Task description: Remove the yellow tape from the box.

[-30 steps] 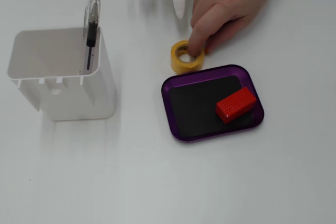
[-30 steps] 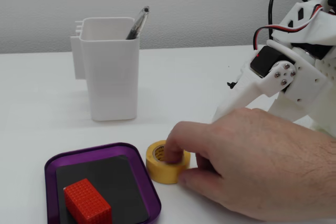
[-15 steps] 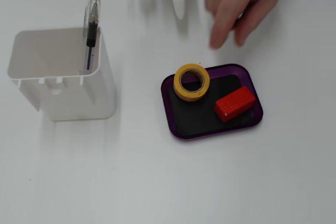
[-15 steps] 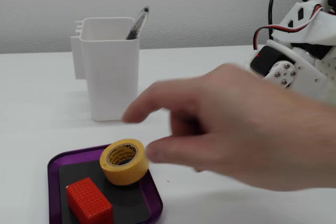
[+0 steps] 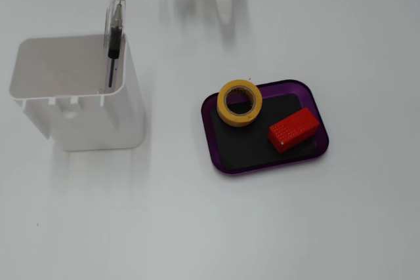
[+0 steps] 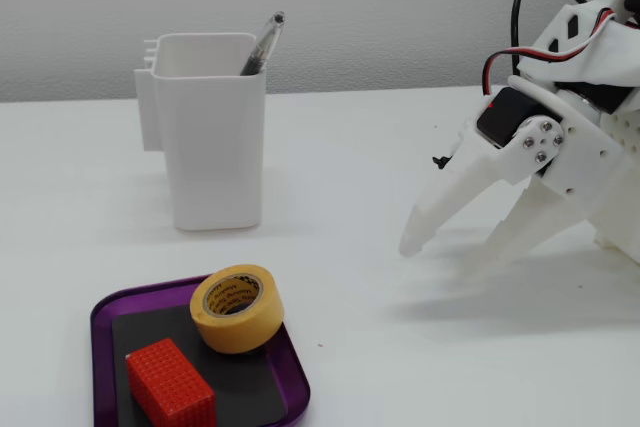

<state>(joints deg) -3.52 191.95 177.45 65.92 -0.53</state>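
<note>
- Your gripper [image 6: 445,252] hangs with fingers spread and empty, well apart from the box [image 6: 100,317].
- The yellow tape [image 5: 239,102] sits in the box, apparently propped against its rim, beside the red block [image 5: 293,129].

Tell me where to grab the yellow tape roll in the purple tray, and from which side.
Grip the yellow tape across its ring wall, one finger in the hole, one outside. It leans tilted on the box rim, the red block close beside it, so come from above on the side away from the block. The hand is open.
</note>
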